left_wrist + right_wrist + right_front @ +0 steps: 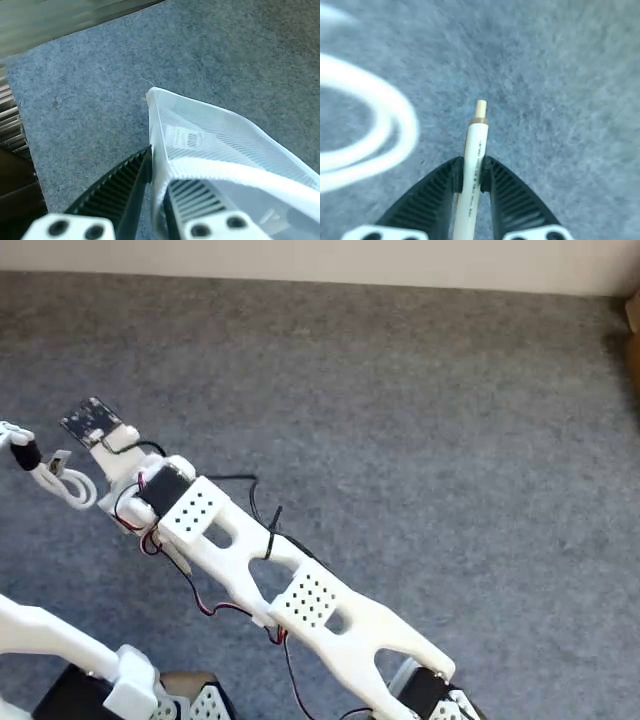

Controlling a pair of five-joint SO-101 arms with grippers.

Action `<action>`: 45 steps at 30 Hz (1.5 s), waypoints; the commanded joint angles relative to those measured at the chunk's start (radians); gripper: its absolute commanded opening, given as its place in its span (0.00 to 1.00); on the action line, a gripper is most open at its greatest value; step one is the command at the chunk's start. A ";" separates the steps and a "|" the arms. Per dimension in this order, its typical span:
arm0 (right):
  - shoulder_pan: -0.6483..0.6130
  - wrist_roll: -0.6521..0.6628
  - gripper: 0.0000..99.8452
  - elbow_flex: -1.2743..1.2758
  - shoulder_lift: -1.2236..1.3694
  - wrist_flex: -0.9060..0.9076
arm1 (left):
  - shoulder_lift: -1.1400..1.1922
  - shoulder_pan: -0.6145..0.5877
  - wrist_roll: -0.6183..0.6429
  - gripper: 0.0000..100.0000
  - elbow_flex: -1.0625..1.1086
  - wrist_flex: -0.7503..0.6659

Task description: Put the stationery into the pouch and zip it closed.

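Observation:
A white pen [474,150] with a tan tip sticks out forward from my right gripper [472,162], which is shut on its barrel above the grey carpet. My left gripper [157,170] is shut on the edge of a white mesh pouch [210,135], which hangs lifted off the carpet; one finger shows through the mesh. In the high view the right arm [260,560] stretches from the bottom right toward the upper left, its gripper hidden beneath the wrist. Part of the left arm [60,635] shows at the bottom left.
Grey carpet [420,420] covers the whole work surface. A white cable loop [70,488] with a black piece lies at the left edge, close to the right arm's wrist. Brown slats [10,150] lie beyond the carpet's edge.

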 commanded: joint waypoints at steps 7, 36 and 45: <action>0.054 0.028 0.00 -0.229 -0.180 0.139 | -0.125 0.179 -0.009 0.01 -0.091 0.046; 0.097 0.032 0.00 -0.229 -0.929 0.440 | -0.171 0.894 0.031 0.01 0.070 0.101; 0.097 0.032 0.00 -0.229 -1.035 0.443 | -0.077 0.938 0.029 0.01 0.071 0.098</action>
